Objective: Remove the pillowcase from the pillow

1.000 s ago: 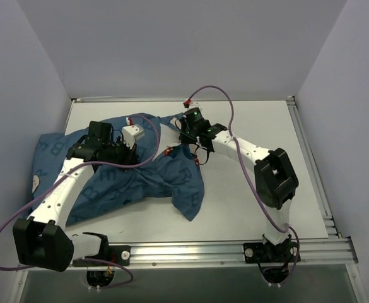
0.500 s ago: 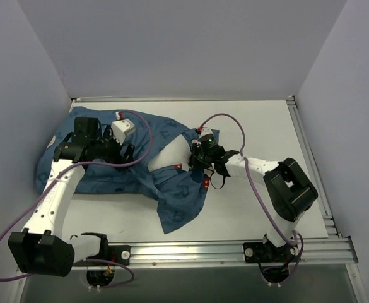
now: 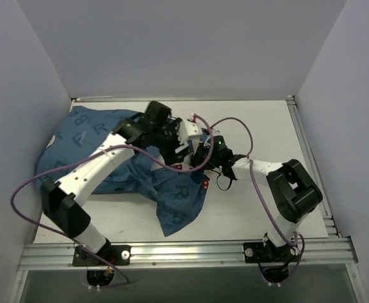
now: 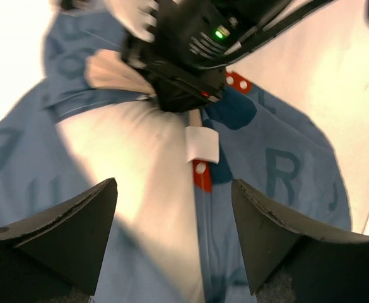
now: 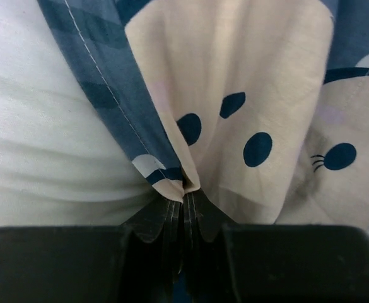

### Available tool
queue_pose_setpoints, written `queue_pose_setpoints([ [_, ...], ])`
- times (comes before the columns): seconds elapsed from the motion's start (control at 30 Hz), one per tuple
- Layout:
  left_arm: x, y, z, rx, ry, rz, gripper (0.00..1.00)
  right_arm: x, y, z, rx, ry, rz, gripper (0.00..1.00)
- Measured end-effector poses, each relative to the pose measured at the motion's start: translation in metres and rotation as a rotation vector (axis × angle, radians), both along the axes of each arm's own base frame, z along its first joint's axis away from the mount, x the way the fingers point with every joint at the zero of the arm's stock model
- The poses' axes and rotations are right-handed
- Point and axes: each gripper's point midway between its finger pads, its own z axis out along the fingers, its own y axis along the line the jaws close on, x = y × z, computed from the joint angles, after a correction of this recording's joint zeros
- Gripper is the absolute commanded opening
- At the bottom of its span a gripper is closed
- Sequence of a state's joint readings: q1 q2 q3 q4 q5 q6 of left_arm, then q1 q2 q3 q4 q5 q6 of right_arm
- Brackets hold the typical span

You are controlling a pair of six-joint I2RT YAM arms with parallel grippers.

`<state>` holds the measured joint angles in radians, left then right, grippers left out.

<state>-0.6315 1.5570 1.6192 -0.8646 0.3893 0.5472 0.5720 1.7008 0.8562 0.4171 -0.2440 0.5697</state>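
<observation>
A second ago the left gripper (image 4: pixel 173 189) was clamped shut out over the left side of the dark blue cotton pillowcase (image 3: pixel 89 145) printed with lighter letters and cartoon mouse faces. It has since let go and swung across to the middle of the tabletop (image 3: pixel 260 120). There it hangs with its jaws spread wide and nothing between them, directly above the mouth of the cover.

The right gripper (image 5: pixel 184 189) has drawn in toward the near side over the same second. It is pinched tight on a fold of the pillowcase at the hem, where a cream mouse face bunches into the fingers.

The plain white, plump pillow (image 4: pixel 140 164) shows as a bare wedge at the opening, just beside the right gripper. Most of it is under fabric that is heaped toward the tabletop's left rear corner, with one loose flap trailing toward the near edge.

The handover suggests the left arm is lining up to take the exposed pillow while the right holds the cover, so the separation looks barely begun.

Counted on the tabletop: one pillowcase, one pillow, two arms and two grippers, one open and one gripping.
</observation>
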Motion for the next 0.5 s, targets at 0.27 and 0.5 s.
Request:
queue_pose_setpoints([
  [0.27, 0.016, -0.043, -0.099, 0.305, -0.065, -0.048, 0.9, -0.002, -0.005, -0.001, 0.046, 0.029, -0.015, 0.0],
  [0.5, 0.045, -0.042, -0.112, 0.35, -0.227, -0.029, 0.83, -0.002, -0.022, -0.012, 0.066, 0.087, -0.077, 0.0],
])
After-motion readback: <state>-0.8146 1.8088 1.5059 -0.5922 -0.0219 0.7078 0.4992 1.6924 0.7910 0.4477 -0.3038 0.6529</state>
